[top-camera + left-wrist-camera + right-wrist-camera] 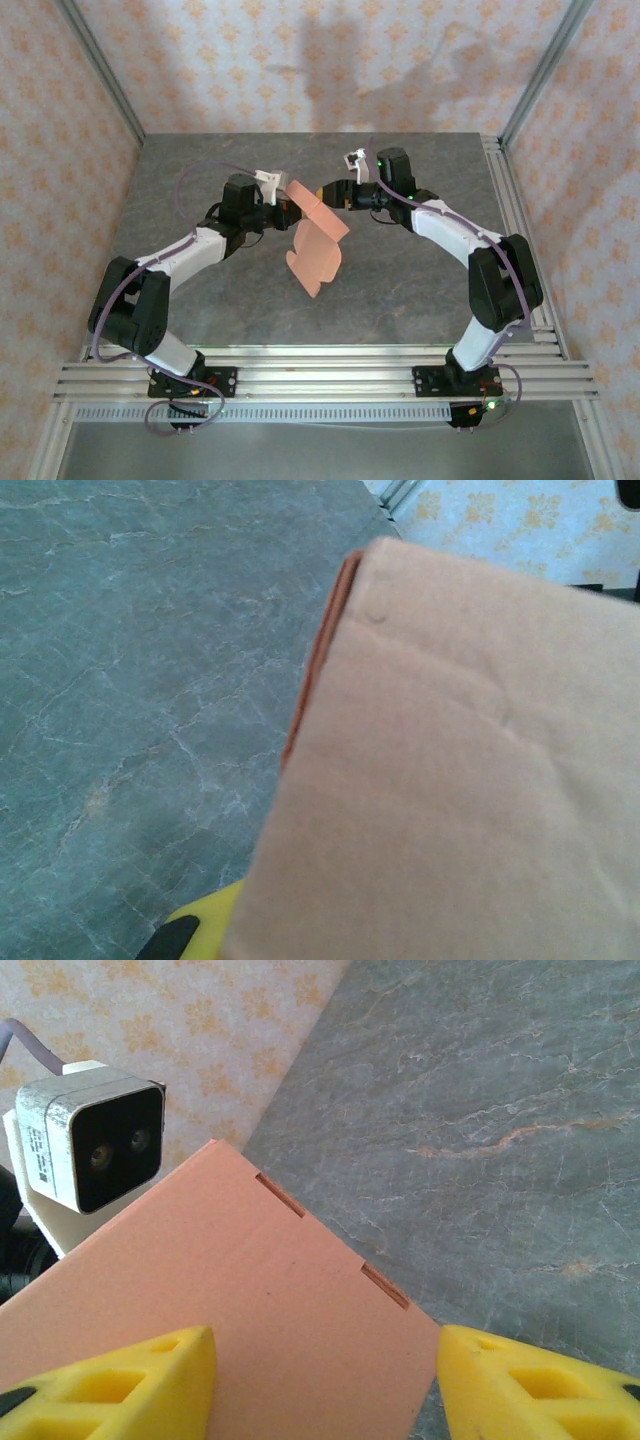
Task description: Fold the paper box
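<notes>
The paper box (318,240) is a salmon-orange card sheet, partly folded, held up above the middle of the table. Its lower flap hangs down toward the near side. My left gripper (289,206) is shut on the sheet's upper left part. In the left wrist view the card (460,760) covers the jaws, and one yellow finger (205,920) peeks out under it. My right gripper (326,192) faces the card's top right edge. In the right wrist view a flat panel with two slots (260,1290) lies between the yellow fingers (150,1380), which stand apart; the gripper (325,1345) is open.
The grey marbled table (420,280) lies below both arms. An aluminium rail (510,200) runs along its right edge and patterned walls enclose it. The left wrist camera housing (95,1145) sits just behind the card, close to the right gripper.
</notes>
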`<state>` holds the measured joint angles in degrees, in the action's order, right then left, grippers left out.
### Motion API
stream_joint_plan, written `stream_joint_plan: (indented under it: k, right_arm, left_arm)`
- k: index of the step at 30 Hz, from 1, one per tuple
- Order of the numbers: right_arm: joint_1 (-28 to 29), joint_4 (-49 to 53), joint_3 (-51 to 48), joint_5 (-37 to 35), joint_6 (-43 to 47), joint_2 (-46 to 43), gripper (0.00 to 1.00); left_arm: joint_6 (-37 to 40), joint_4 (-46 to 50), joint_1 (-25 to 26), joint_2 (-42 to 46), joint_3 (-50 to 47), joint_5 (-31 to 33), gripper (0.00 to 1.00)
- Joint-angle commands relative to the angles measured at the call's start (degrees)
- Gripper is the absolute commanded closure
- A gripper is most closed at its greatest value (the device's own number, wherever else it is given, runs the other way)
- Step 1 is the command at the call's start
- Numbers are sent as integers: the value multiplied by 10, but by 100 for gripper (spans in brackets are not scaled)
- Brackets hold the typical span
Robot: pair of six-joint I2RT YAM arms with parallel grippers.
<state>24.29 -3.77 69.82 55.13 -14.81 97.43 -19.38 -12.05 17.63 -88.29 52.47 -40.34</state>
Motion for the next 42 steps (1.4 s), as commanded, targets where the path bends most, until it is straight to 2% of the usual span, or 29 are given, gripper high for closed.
stream_joint_plan:
  k: [1,6,11,14,20,24,28,33,38,42]
  right_arm:
    - [16,19,28,35,16,13,41]
    - [35,60,34,76,56,17,43]
    - [42,90,37,70,75,24,46]
    - [38,86,34,49,72,18,46]
    - [2,-9,9,-11,-17,-1,43]
    - [-23,-39,-14,-100,-59,-13,40]
    - [-34,-8,-23,-195,-46,-29,38]
    - [-44,1,-23,-185,-46,-22,36]
    - [-55,41,-20,-209,-34,-27,36]
    - [-64,77,-17,-239,-27,-38,36]
  left_arm:
    - [-12,4,-3,-8,23,33,100]
    - [-24,0,-4,-10,25,44,100]
    - [-31,-1,-4,-11,31,42,100]
    - [-29,2,-4,-9,30,42,100]
    - [-8,18,-4,-2,22,38,100]
    - [36,99,-6,8,40,71,100]
    - [70,157,-8,32,39,89,100]
    - [117,187,-8,69,29,58,100]
    - [183,433,-13,10,162,182,100]
    - [157,566,-26,-46,259,220,100]
